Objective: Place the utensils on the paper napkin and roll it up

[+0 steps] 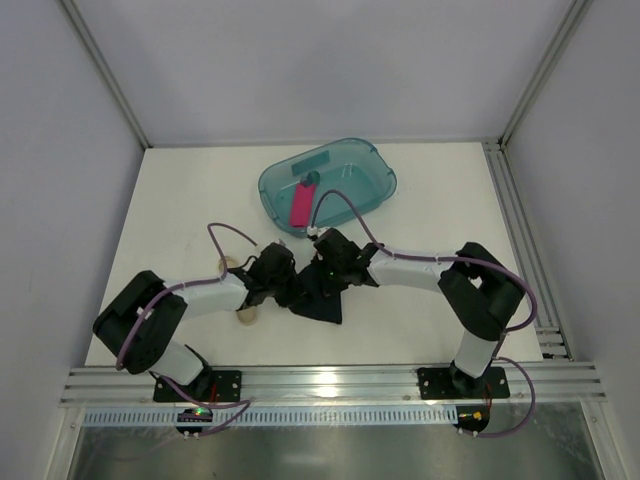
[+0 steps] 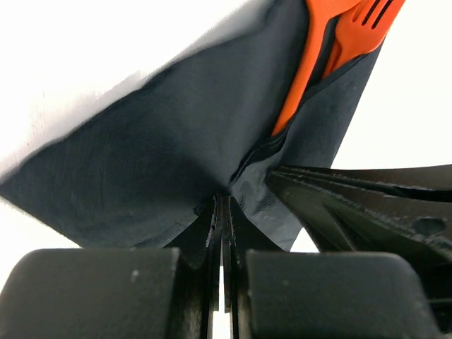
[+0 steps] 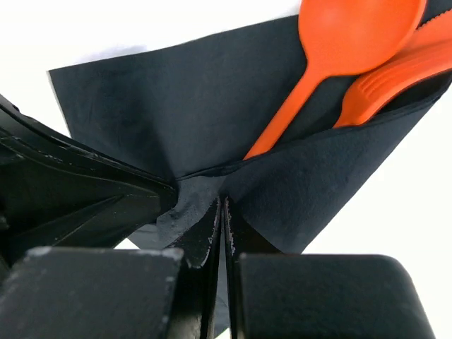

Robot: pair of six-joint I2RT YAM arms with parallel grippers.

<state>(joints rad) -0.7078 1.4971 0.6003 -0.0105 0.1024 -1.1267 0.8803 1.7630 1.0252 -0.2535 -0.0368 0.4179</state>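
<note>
Top view: both arms reach in to the middle of the table [image 1: 180, 200] and meet over the paper napkin [image 1: 325, 305], a bunched black shape; left gripper [image 1: 290, 288] and right gripper [image 1: 326, 272] sit just beside each other on the napkin's far part; utensils not visible from here, probably covered by arms or fold; teal tub [image 1: 330, 185] with pink bar [image 1: 303, 205] stands well behind, not involved; a beige tube [image 1: 247, 317] pokes out beside the left arm.

Left wrist view: left gripper [image 2: 222, 201] has its jaws pressed right together with a pinch of napkin edge caught between them; sheet fans away from the pinch, folded over the utensils [image 2: 311, 78]; orange handles run down into the crease, fork tines at the top edge; the other arm's finger lies just beside, on the right; grip looks meant to pull the flap over the cutlery.

Right wrist view: right gripper [image 3: 222, 205] is also clamped tight on the same bunched corner; spoon [image 3: 357, 35] and fork [image 3: 395, 78] lie side by side on the napkin, handles tucked under the flap, heads sticking out; left finger close on the left.

Judgement: placing done, rolling just started; both pinch one corner likely to keep the fold even and the cutlery trapped; risks: thin paper tearing, utensils sliding out the open end.
</note>
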